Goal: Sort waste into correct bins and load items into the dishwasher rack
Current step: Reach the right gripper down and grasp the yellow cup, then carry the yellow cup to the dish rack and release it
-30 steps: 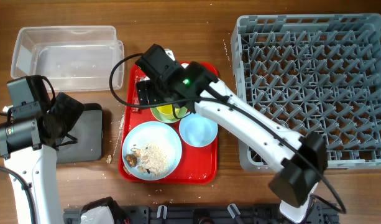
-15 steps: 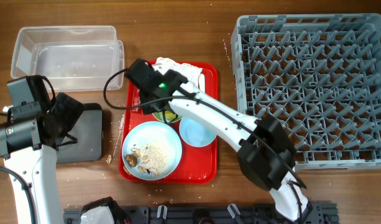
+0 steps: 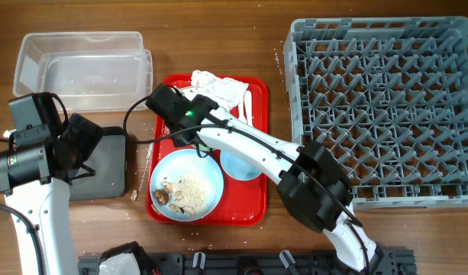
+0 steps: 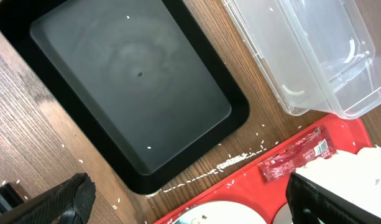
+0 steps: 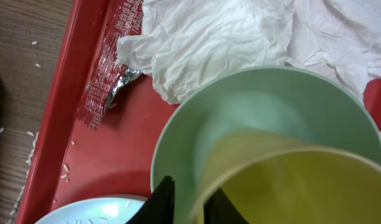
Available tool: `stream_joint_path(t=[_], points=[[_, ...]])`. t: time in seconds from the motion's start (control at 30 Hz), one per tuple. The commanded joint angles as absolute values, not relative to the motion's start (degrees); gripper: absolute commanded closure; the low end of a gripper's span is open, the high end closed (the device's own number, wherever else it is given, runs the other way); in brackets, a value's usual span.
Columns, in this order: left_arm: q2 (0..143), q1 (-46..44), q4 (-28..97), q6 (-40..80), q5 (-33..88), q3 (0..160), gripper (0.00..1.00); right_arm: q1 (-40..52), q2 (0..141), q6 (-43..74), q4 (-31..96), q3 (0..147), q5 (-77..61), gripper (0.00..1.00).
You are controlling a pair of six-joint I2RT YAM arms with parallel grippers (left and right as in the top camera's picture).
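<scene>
The right gripper (image 5: 190, 186), fingers narrow, pinches the wall of the yellow cup (image 5: 302, 186), which sits in the pale green bowl (image 5: 271, 93) on the red tray (image 5: 109, 168). Crumpled napkins (image 5: 227, 37) crowd the bowl's far rim, and a wrapper (image 5: 109, 68) lies to its left. Overhead, the arm hides cup and bowl; the dishwasher rack (image 3: 386, 107) stands to the right. The left gripper (image 4: 189, 186) gapes wide and empty over the black tray (image 4: 134, 81).

Tub (image 3: 81, 69) behind shallow tray (image 3: 108, 168) at left, serving tray (image 3: 249, 206) centre holding plate (image 3: 188, 183) and napkins (image 3: 218, 88), rack (image 3: 386, 107) right
</scene>
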State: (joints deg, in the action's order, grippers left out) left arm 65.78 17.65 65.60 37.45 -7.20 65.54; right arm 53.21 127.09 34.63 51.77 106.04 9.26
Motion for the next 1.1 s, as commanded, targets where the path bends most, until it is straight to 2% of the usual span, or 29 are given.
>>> stream_joint_path(t=[0.0, 0.2, 0.67, 0.9, 1.0, 1.07], points=[[65.8, 18.02, 65.58, 38.17, -7.14, 66.11, 0.0, 53.6, 127.04, 34.5, 51.99, 106.94, 10.57, 0.88], [65.8, 18.02, 65.58, 38.17, -7.14, 66.11, 0.0, 53.58, 125.12, 34.46, 52.38, 106.94, 10.57, 0.96], [65.8, 18.02, 65.6, 38.17, -7.14, 66.11, 0.0, 51.7, 109.14, 34.46, 56.47, 106.94, 8.6, 0.94], [65.8, 18.02, 65.58, 38.17, -7.14, 66.11, 0.0, 41.78, 100.07, 23.46, 59.57, 106.94, 2.9, 0.96], [65.8, 18.02, 65.58, 38.2, -7.14, 66.11, 0.0, 35.07, 99.11, 21.41, 61.28, 106.94, 2.24, 0.96], [65.8, 18.02, 65.58, 38.17, -7.14, 66.11, 0.0, 27.88, 99.09, 16.73, 61.98, 106.91, -4.62, 0.96]])
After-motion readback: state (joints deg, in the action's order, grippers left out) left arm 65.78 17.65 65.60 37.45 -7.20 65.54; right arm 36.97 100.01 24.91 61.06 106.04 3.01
